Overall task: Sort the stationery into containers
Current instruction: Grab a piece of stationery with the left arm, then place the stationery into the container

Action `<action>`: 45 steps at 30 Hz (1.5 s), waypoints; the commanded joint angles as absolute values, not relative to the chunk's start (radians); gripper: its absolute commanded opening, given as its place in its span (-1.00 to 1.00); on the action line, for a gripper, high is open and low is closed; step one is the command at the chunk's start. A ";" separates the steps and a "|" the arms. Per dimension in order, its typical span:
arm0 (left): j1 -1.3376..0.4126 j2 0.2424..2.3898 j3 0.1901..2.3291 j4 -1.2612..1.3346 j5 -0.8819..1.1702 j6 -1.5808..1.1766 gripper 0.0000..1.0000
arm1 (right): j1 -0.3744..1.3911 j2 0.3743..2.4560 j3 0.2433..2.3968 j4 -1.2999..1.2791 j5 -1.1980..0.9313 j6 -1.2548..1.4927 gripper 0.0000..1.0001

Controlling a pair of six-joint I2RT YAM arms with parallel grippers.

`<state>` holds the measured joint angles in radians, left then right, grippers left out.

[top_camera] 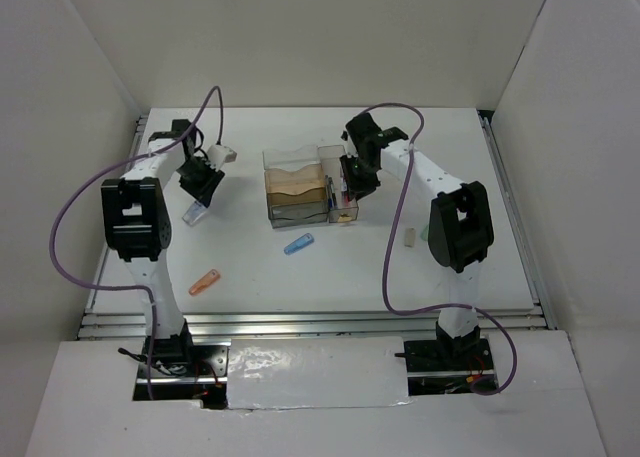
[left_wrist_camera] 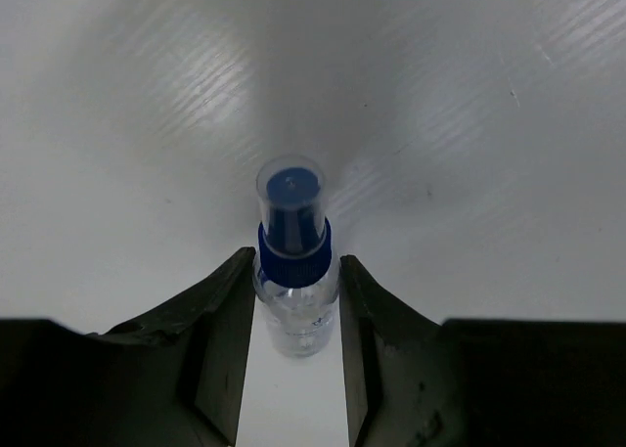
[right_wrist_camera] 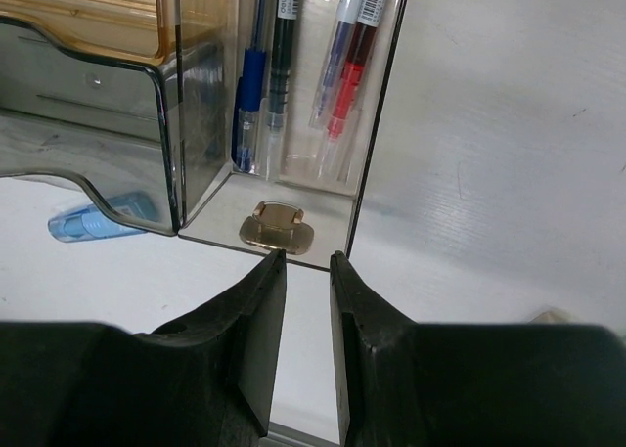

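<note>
My left gripper (left_wrist_camera: 296, 263) is shut on a small clear bottle (left_wrist_camera: 293, 271) with a blue cap under a clear cover, both fingers pressing its sides. From above, this gripper (top_camera: 197, 195) is at the left of the table with the bottle (top_camera: 194, 214) at its tips. The clear organizer (top_camera: 297, 187) with brown wavy tiers stands mid-table. My right gripper (top_camera: 352, 189) hovers at its right end, open and empty (right_wrist_camera: 306, 256), just above the narrow clear bin (right_wrist_camera: 377, 124). Several pens (right_wrist_camera: 342, 66) lie in that bin, beside a small brass piece (right_wrist_camera: 277, 226).
A blue piece (top_camera: 299, 243) lies in front of the organizer, and an orange piece (top_camera: 204, 282) lies nearer the left arm's base. Beige (top_camera: 409, 238) and mint-green (top_camera: 424, 233) pieces lie by the right arm. White walls enclose the table on three sides.
</note>
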<state>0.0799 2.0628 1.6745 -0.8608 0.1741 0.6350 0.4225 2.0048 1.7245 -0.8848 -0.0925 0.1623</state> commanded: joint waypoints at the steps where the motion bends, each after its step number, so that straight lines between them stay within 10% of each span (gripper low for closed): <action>1: 0.046 2.120 1.680 -0.879 0.126 0.577 -0.66 | 0.417 1.939 1.712 -0.873 -0.098 0.153 -0.36; 15: 0.023 2.091 1.623 -0.799 0.109 0.534 0.15 | 0.405 1.904 1.690 -0.871 -0.091 0.155 -0.36; 23: 0.077 2.005 1.471 -0.741 0.167 0.537 0.23 | 0.408 1.878 1.675 -0.870 -0.084 0.156 -0.36; 36: 0.065 1.838 1.523 -0.686 0.293 0.564 -0.81 | 0.393 1.836 1.640 -0.857 -0.101 0.153 -0.38; 45: -0.173 1.960 1.899 -0.718 0.327 0.730 -0.88 | 0.342 1.776 1.579 -0.835 -0.135 0.135 -0.40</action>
